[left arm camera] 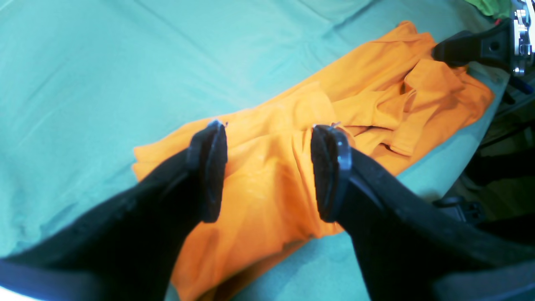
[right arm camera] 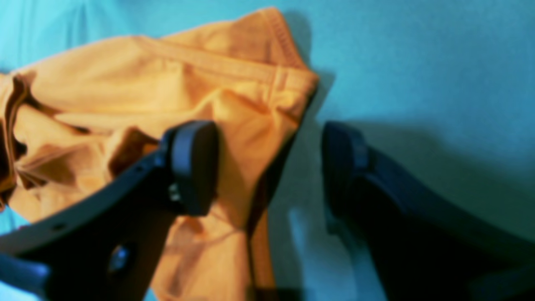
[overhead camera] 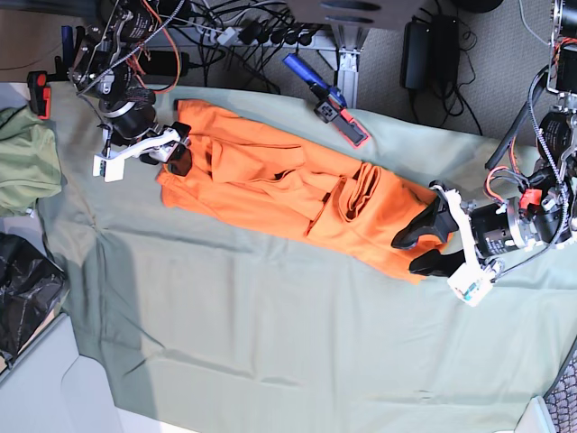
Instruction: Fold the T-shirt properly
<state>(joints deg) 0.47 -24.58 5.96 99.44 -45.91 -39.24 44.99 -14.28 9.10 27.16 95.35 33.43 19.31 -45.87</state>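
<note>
The orange T-shirt (overhead camera: 270, 180) lies rumpled and stretched out in a long band across the sage-green table cloth (overhead camera: 270, 325). My left gripper (overhead camera: 422, 248) is open at the shirt's right end, well above the fabric. In the left wrist view the left gripper (left arm camera: 269, 167) has its jaws apart above the T-shirt (left arm camera: 376, 83), with nothing between them. My right gripper (overhead camera: 178, 151) is open at the shirt's left end. In the right wrist view the right gripper (right arm camera: 267, 167) straddles the edge of the T-shirt (right arm camera: 167, 75), one finger over fabric, one over cloth.
A bunched olive-green garment (overhead camera: 22, 158) lies at the left edge, with a black bag (overhead camera: 22, 289) below it. A blue and red tool (overhead camera: 334, 108) lies at the cloth's back edge, with cables behind. The table edge (left arm camera: 480, 138) runs close to the shirt in the left wrist view.
</note>
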